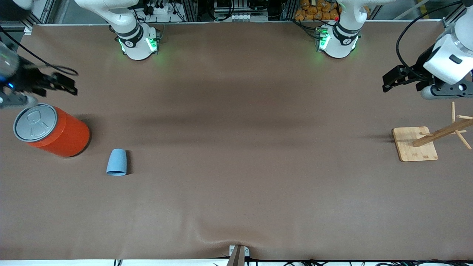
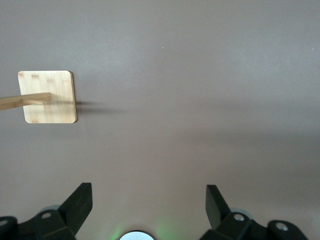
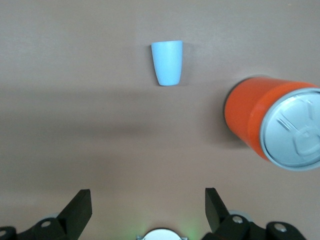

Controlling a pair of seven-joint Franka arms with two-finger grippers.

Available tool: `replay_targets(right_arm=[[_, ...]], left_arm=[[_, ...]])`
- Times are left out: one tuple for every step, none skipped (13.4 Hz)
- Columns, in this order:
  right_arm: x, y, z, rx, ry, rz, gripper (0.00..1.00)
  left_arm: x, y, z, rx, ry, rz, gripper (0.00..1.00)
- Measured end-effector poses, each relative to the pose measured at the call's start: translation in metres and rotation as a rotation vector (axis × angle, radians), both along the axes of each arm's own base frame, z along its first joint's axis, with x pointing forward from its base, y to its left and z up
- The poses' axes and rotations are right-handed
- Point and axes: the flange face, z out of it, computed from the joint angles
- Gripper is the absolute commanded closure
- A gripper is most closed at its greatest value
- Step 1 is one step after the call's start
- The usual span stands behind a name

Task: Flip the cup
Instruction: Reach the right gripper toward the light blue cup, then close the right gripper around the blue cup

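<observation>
The small light-blue cup (image 1: 116,162) sits on the brown table toward the right arm's end, on its side, its wider rim toward the front camera and its narrow closed end away. In the right wrist view the cup (image 3: 167,62) lies well ahead of the fingers. My right gripper (image 1: 74,87) hovers open over bare table beside the orange can, apart from the cup, with nothing between its fingers (image 3: 148,196). My left gripper (image 1: 385,84) hangs open and empty over the table at the left arm's end (image 2: 149,192), where that arm waits.
A large orange can (image 1: 55,131) with a grey lid stands beside the cup, farther from the front camera (image 3: 265,120). A wooden peg stand on a square bamboo base (image 1: 414,144) is at the left arm's end (image 2: 47,97).
</observation>
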Motion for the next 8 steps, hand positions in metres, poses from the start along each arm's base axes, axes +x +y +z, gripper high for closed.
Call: replay_targets(right_arm=[[0.020,0.001,-0.030,-0.004,-0.003,-0.001,0.00],[0.039,0.002,-0.060,-0.008,-0.009,-0.002,0.00],[0.053,0.002,-0.086,-0.013,-0.011,-0.003,0.00],[0.064,0.001,-0.109,-0.017,-0.010,-0.005,0.00],[0.073,-0.001,-0.131,-0.020,-0.008,-0.008,0.00],[0.081,-0.004,-0.151,-0.024,-0.008,-0.010,0.00],[0.087,-0.009,-0.170,-0.024,-0.007,-0.003,0.00],[0.092,-0.013,-0.185,-0.024,-0.010,0.011,0.00]], left_arm=[[0.000,0.001,0.001,0.000,-0.001,0.002,0.00],[-0.001,0.003,0.002,0.000,-0.004,0.006,0.00],[-0.002,0.006,0.005,0.000,-0.008,0.011,0.00],[-0.003,0.008,0.007,0.000,-0.013,0.014,0.00],[-0.004,0.009,0.010,0.000,-0.019,0.017,0.00],[-0.006,0.009,0.013,0.000,-0.022,0.018,0.00],[-0.007,0.009,0.014,0.001,-0.024,0.018,0.00],[-0.007,0.010,0.015,0.001,-0.025,0.018,0.00]])
